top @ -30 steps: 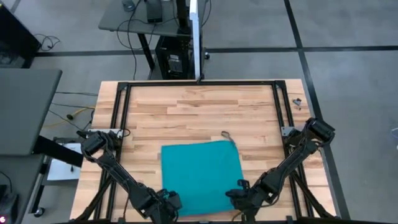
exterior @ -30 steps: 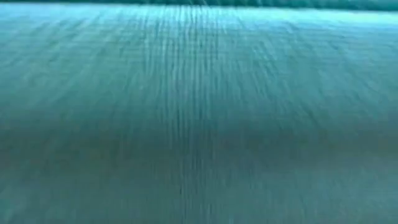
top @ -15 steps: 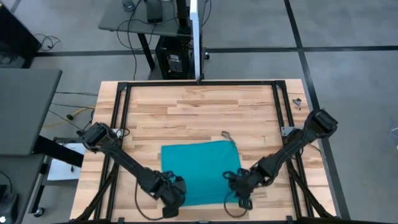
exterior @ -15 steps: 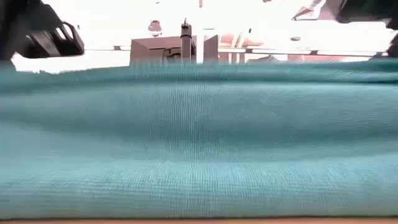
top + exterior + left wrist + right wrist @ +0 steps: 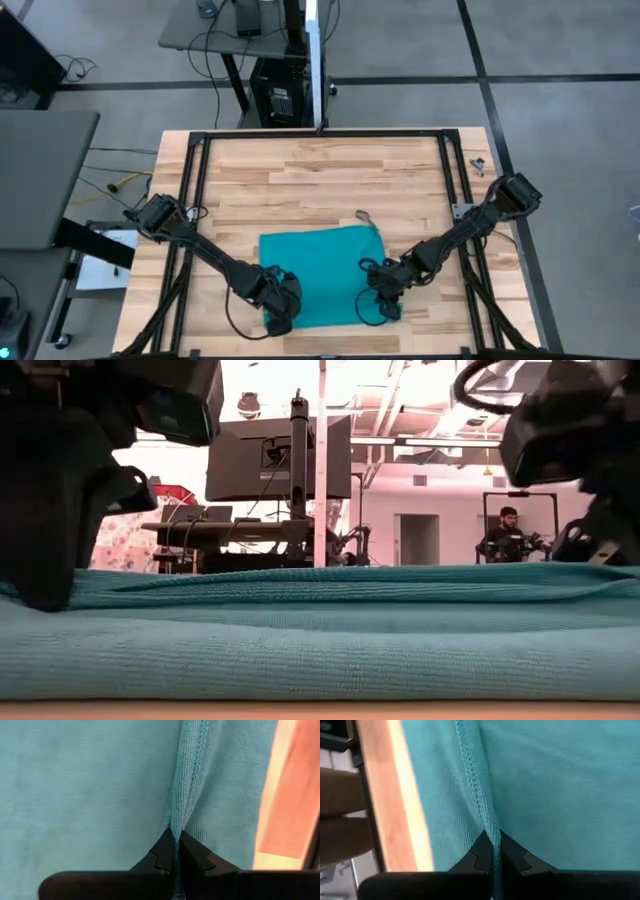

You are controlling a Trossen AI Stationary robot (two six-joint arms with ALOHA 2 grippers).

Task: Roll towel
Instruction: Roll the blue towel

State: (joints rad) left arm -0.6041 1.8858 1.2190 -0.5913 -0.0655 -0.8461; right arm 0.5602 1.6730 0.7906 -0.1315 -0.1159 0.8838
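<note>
the towel point(image 5: 325, 275) is a plain teal, blue-green all over, with a fine ribbed weave and a stitched hem in the same teal. the tabletop point(image 5: 320, 180) is pale wood in light and honey-toned planks, framed by black rails. the left end effector point(image 5: 173, 851) and the right end effector point(image 5: 493, 851) are black. the floor point(image 5: 560, 120) is grey with dark lines.

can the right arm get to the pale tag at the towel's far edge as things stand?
Probably not yet. The right claw is shut on the towel hem at the near edge; the tag lies uncovered at the far corner, so it would have to let go first.
</note>
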